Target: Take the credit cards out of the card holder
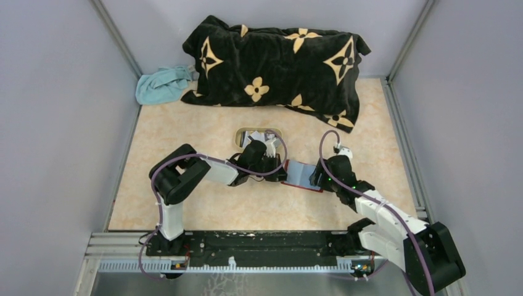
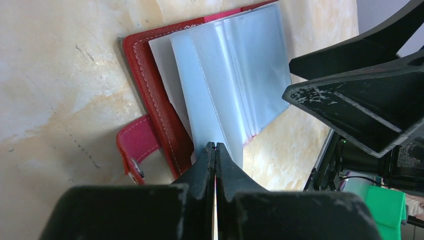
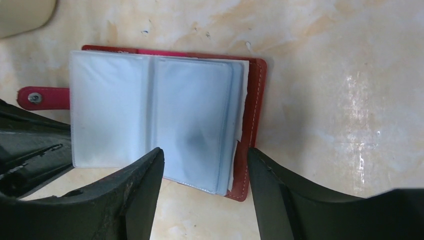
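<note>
Beige worktop (image 1: 203,203), black flowered blanket (image 1: 277,61) at the back, oval tray (image 1: 237,137) mid-worktop. Red card holder (image 3: 165,120) lies open just in front of the tray, clear sleeves facing up. Left pincer (image 2: 215,146) pinched together on a sleeve edge; right pincer (image 3: 204,152) spread apart over the card holder's edge, not gripping.

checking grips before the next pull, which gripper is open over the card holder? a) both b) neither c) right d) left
c: the right gripper has its fingers spread astride the card holder, while the left gripper is pinched shut.
</note>
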Robot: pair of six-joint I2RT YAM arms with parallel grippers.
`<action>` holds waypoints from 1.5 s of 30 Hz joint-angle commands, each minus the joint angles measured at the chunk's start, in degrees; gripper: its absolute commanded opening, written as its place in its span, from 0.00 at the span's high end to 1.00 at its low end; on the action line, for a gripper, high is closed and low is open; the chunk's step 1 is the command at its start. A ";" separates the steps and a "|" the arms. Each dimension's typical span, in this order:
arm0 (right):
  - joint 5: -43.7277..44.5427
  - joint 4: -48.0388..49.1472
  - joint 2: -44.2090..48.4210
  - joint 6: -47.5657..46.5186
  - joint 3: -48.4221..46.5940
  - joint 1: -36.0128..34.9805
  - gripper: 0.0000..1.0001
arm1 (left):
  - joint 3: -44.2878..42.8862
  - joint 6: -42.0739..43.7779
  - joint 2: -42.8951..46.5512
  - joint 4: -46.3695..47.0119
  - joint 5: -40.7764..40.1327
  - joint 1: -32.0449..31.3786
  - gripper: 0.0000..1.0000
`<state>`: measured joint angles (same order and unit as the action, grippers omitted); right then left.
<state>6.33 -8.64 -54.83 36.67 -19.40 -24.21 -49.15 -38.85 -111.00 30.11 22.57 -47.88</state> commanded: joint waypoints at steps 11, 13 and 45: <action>-3.25 5.33 0.50 1.73 0.71 -4.25 0.55 | 3.51 -0.90 -0.89 3.21 1.13 -0.40 1.00; -3.70 4.97 -0.30 1.29 -0.63 -4.29 0.65 | 3.53 -1.05 -0.97 3.58 1.45 -0.45 1.00; -0.19 -0.29 7.78 -1.52 -3.94 -4.62 0.17 | 18.62 7.58 55.54 -18.01 -25.96 -3.20 0.01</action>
<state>6.33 -10.90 -49.84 36.01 -20.82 -28.38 -32.82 -34.72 -64.07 24.80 7.33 -50.92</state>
